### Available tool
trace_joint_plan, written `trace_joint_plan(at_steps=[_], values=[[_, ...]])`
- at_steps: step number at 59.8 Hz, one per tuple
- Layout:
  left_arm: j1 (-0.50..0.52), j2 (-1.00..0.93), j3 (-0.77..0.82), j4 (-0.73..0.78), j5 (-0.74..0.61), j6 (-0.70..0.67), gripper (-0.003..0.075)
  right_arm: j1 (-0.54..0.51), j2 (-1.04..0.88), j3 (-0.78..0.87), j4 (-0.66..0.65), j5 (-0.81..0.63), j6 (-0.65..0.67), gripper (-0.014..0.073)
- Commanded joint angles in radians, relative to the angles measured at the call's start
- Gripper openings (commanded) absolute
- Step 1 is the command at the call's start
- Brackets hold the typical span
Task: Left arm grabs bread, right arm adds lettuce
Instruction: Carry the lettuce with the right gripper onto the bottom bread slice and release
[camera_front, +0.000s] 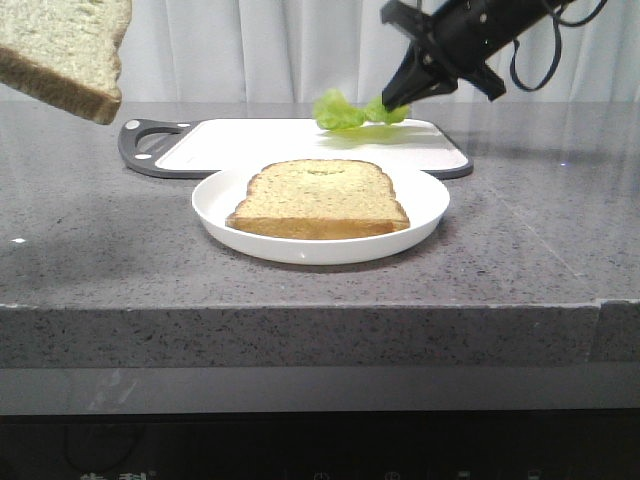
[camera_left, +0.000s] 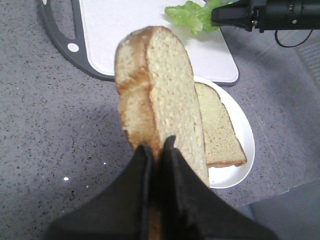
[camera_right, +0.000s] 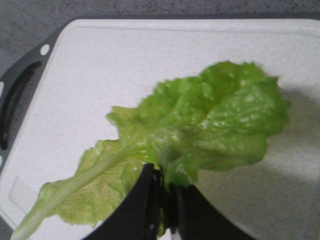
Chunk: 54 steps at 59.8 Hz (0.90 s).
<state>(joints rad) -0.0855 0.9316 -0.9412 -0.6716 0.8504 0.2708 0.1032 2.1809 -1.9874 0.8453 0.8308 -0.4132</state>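
Presently catalogued, by item and count:

Bread (camera_left: 160, 95), one thick slice: clamped on edge between the closed fingers of the left gripper (camera_left: 156, 150) and held aloft at the left, clear of the plate, likely parked so the lower slice stays open for filling.

Thinner slice (camera_front: 320, 198), one: lies flat on the white plate (camera_front: 425, 215), a faint greenish smear on its face, apparently the base awaiting a leaf.

Lettuce (camera_right: 200, 125), one ruffled leaf: pinched near its midrib by the right gripper (camera_right: 162, 192), jaws closed on it, hanging above the cutting board (camera_front: 250, 145) behind the plate. It does not seem to touch the board, though the front view is too shallow to be certain. Held there, it looks poised for carrying forward onto the plated slice.

Cutting board, one: white with a dark handled rim, just behind the plate on the grey counter (camera_front: 100, 260).

Totals: two bread slices, one leaf, one plate, one board, two grippers, both occupied.
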Motion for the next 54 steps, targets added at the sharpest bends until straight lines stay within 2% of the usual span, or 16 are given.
trace_joint_plan(at_steps=[1, 12, 21, 32, 36, 41, 54], values=[[0.003, -0.012, -0.028, -0.04, -0.054, 0.0, -0.002, -0.005, -0.133, -0.039, 0.076, 0.019, -0.014, -0.0116], [0.003, -0.012, -0.028, -0.04, -0.054, 0.0, -0.002, 0.0, -0.23, -0.025, 0.092, 0.144, -0.053, -0.0116], [0.003, -0.012, -0.028, -0.04, -0.054, 0.0, -0.002, 0.002, -0.347, 0.119, 0.179, 0.17, -0.187, -0.0116], [0.003, -0.012, -0.028, -0.04, -0.054, 0.0, -0.002, 0.002, -0.477, 0.388, 0.394, 0.191, -0.517, -0.0116], [0.003, -0.012, -0.028, -0.04, -0.054, 0.0, -0.002, 0.002, -0.504, 0.485, 0.481, 0.22, -0.676, -0.0116], [0.003, -0.012, -0.028, -0.04, -0.054, 0.0, -0.002, 0.002, -0.509, 0.567, 0.574, 0.268, -0.811, -0.0116], [0.003, -0.012, -0.028, -0.04, -0.054, 0.0, -0.002, 0.006, -0.507, 0.707, 0.621, 0.325, -1.017, -0.0116]])
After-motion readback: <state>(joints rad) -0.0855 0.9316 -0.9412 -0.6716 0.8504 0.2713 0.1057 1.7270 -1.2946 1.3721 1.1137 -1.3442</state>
